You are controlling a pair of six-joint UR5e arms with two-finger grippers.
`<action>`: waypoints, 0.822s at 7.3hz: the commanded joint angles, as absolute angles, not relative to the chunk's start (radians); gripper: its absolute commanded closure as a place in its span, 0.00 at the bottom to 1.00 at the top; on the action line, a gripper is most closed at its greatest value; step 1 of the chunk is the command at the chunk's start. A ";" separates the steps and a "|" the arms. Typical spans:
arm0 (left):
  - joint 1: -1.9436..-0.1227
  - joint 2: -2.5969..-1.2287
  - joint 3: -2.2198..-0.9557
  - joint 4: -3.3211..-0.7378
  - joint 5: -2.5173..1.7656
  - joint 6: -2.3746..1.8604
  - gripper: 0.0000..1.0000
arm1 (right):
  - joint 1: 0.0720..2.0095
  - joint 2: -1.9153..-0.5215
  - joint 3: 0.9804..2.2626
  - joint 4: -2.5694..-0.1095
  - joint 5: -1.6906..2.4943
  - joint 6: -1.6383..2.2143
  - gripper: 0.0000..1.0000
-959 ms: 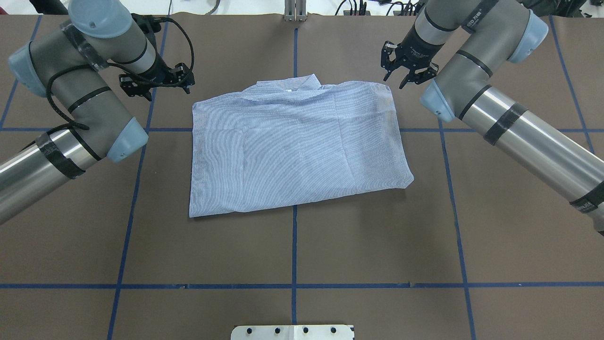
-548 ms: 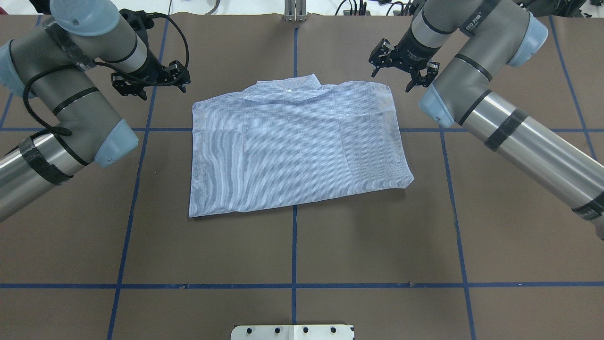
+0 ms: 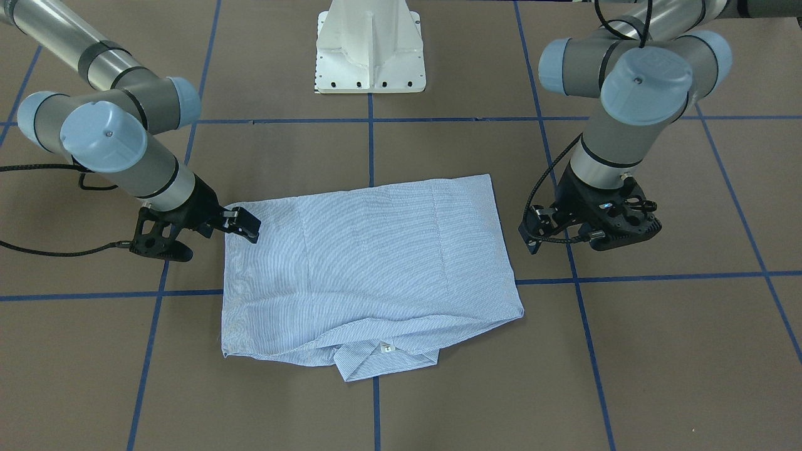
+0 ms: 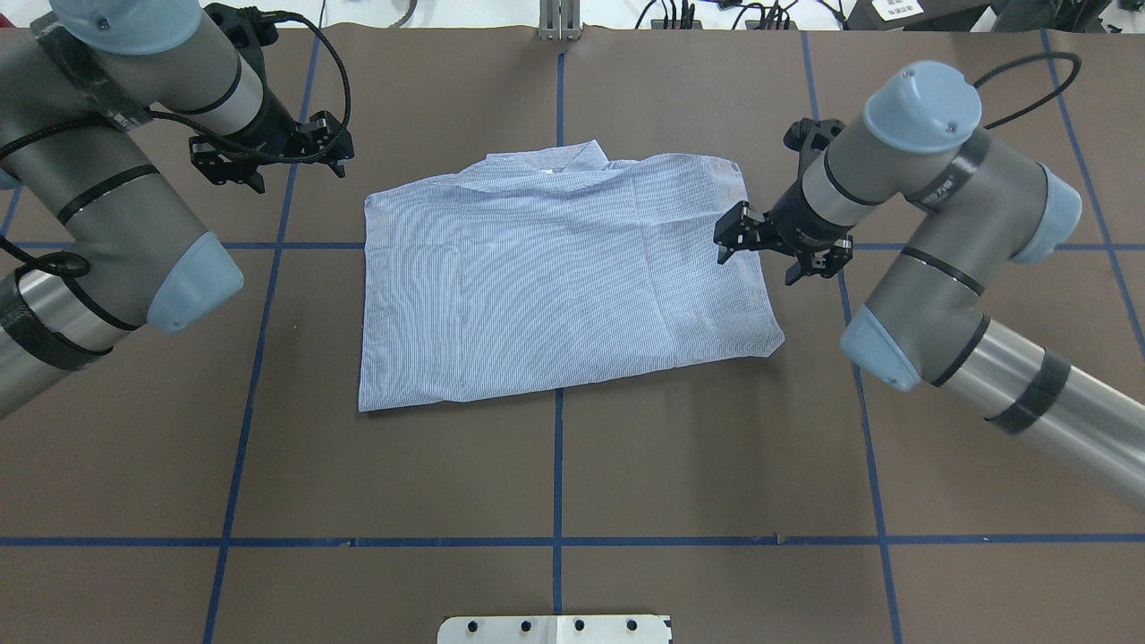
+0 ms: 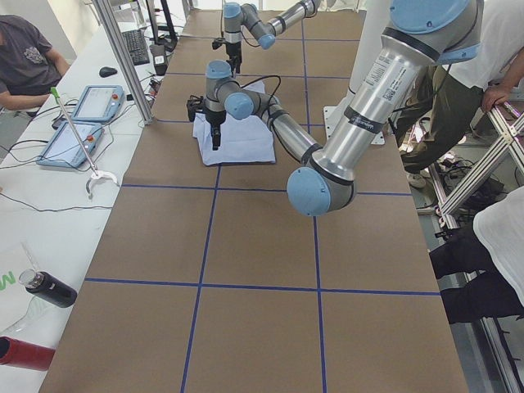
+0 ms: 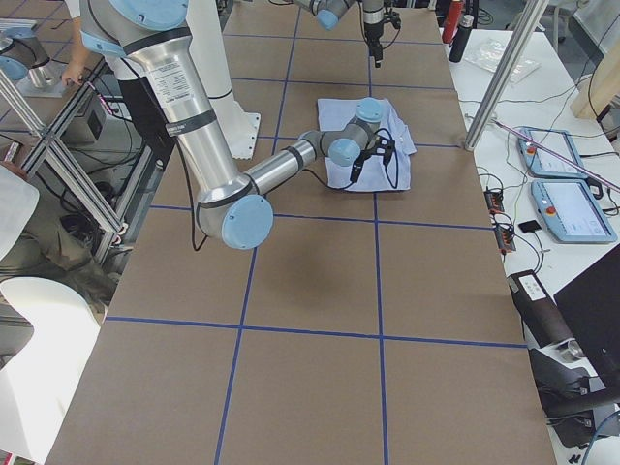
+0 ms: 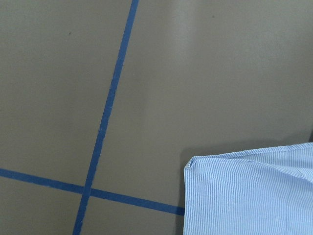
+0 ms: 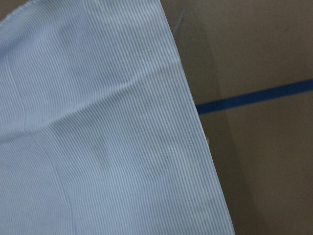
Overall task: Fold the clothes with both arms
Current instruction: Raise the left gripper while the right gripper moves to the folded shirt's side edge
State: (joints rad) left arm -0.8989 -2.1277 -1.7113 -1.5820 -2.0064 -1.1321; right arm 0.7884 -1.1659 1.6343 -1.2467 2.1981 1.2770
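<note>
The light blue-and-white striped shirt (image 4: 555, 277) lies folded in a flat rectangle at the table's middle, collar on the far side, back up; pocket and buttons are hidden. My left gripper (image 4: 268, 156) is open and empty above bare table beyond the shirt's far left corner; the left wrist view shows that corner (image 7: 249, 196). My right gripper (image 4: 776, 255) is open and empty over the shirt's right edge, one finger over the cloth. The right wrist view shows that edge (image 8: 98, 137). In the front-facing view the shirt (image 3: 369, 263) lies between the right gripper (image 3: 200, 237) and the left gripper (image 3: 589, 241).
The brown table (image 4: 555, 474) bears a grid of blue tape lines (image 4: 556, 541). The white pedestal base (image 3: 371, 47) stands at the robot's side. Side benches hold tablets (image 5: 98, 102) and bottles (image 5: 49, 288); operators stand beside the table in the side views.
My right gripper has swung from beyond the shirt's far right corner toward the robot, to the shirt's right edge. My left gripper has risen and drifted slightly toward the robot. The shirt has not moved.
</note>
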 commanded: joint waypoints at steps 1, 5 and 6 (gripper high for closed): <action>-0.891 -2.128 -1.723 -1.578 -2.009 -1.140 0.00 | 0.740 -1.250 1.694 -1.247 2.189 1.276 0.00; -0.891 -2.125 -1.726 -1.580 -2.008 -1.141 0.00 | 0.704 -1.243 1.666 -1.246 2.177 1.275 0.08; -0.891 -2.126 -1.726 -1.580 -2.006 -1.141 0.00 | 0.709 -1.243 1.664 -1.243 2.171 1.273 0.08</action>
